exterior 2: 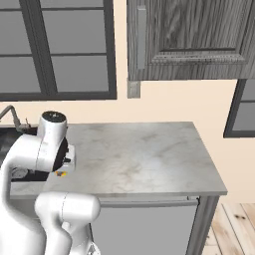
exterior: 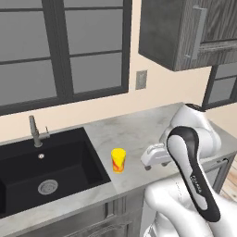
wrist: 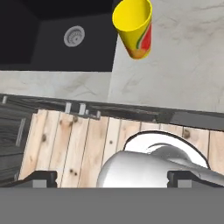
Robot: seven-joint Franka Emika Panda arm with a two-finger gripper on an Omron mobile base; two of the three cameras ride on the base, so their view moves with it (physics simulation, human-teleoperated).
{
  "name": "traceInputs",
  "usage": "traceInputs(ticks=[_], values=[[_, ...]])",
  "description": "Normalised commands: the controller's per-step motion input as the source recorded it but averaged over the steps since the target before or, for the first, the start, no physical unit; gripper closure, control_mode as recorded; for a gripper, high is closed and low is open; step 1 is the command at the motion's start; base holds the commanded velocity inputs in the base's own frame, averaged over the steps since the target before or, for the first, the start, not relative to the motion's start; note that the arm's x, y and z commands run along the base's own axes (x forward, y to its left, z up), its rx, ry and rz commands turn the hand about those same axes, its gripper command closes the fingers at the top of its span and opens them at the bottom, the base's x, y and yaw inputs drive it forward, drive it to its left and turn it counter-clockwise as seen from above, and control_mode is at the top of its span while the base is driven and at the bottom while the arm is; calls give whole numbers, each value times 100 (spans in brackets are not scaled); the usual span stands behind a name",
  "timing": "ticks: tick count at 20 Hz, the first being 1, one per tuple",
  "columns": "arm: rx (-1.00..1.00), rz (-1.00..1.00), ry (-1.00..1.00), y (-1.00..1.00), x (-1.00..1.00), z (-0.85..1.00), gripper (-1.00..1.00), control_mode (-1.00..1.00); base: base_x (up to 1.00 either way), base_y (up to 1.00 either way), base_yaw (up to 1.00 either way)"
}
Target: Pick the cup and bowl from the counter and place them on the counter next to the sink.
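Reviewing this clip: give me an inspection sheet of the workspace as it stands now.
Surface: counter, light marbled stone, bare right of the arm.
Job's things: cup upright on the counter just right of the sink; no bowl seen.
Clutter: nothing seen.
Grippers: gripper open, holding nothing.
Cables: nothing seen.
Surroundings: faucet, window, wall cabinet, wall outlet, wood floor.

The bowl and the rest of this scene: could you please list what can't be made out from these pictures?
- The bowl: its whereabouts cannot be told.
- The sink: its left part is cut off by the edge of the left base view; in the right base view the arm covers nearly all of it.
- The cup: in the right base view the arm hides all but its bottom.
- The gripper: in the hand view the jaws stand wide open, holding nothing.
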Motion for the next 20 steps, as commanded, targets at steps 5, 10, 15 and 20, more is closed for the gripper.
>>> traceInputs(ticks=[5,10,15,20], values=[[-4,-1,3,-6,-13,12,-100,-100,0,0,0],[-7,-4,8,-4,-19,24,-100,-100,0,0,0],[-3,-5,4,-11,-51,21,-100,-100,0,0,0],[-2,-7,0,-15,-65,12,-100,-100,0,0,0]])
